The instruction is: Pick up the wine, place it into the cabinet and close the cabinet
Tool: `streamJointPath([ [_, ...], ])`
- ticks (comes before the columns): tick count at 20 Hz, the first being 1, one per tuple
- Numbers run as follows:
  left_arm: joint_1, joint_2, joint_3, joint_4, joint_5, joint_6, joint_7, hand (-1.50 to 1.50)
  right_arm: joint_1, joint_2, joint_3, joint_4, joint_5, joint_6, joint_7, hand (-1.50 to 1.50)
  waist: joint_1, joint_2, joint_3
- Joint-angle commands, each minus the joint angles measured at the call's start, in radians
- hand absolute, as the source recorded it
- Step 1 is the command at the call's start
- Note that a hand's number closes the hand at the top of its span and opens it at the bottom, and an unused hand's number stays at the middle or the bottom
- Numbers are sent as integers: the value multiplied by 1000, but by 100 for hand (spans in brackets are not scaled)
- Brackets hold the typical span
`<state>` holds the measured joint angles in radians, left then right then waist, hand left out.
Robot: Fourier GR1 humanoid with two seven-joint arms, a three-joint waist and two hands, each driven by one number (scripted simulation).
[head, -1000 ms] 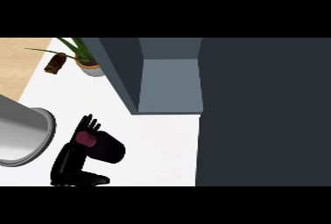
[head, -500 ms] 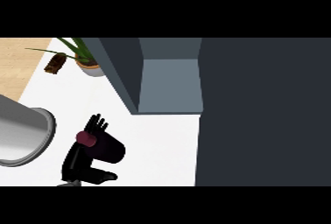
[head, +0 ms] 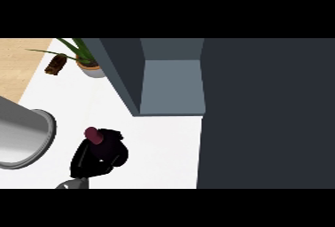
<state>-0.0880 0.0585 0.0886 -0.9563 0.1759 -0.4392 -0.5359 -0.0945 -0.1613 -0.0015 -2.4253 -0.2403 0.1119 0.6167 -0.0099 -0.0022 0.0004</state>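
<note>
In the head view, a white counter (head: 163, 146) is seen from steeply above. Low at the view's left, a black hand (head: 98, 155) is shown on a grey forearm that enters from the lower edge. It is judged to be the robot's left hand from its place in the view, though this cannot be told for sure. No other hand is shown.

The wine (head: 92, 135) is seen as a dark red rounded end that pokes out at the upper left of the hand and a dark body that shows at the right. The rest of the bottle is partly hidden under the curled fingers, so the hand is closed round it and is taken to be holding it. The bottle's long axis cannot be read outright; it seems to run from the red end down to the right, across the hand.

The open cabinet (head: 171, 86) lies up and to the right of the hand, well apart from it, with its pale grey inner floor shown between dark walls. A large dark panel (head: 265, 113), probably the cabinet's door, fills the right side. The coming move is judged to be a carry up and rightward into that opening.

A metal bowl (head: 23, 137) lies just left of the hand, and a potted plant (head: 82, 57) stands near the top left.
</note>
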Motion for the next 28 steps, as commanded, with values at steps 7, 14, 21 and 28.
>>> streamJointPath([
  [7, 62, 23, 4, -54, -59, 80, -85, 150, 13, -4, -61, -131, -93, -12, 55, -150, 7, -1, 0],
  [14, 94, 69, 103, -157, -12, 172, -67, 150, 54, 33, 15, -145, -41, -7, 45, -150, 8, -1, 0],
  [21, 210, 1, 47, -325, -120, 309, -201, 150, 76, 19, -56, -88, -99, 41, -26, -150, 10, -2, 1],
  [28, 220, -14, 8, -559, -11, 237, -7, 150, 28, 22, -23, -111, -71, 8, 42, -150, 10, -1, 0],
])
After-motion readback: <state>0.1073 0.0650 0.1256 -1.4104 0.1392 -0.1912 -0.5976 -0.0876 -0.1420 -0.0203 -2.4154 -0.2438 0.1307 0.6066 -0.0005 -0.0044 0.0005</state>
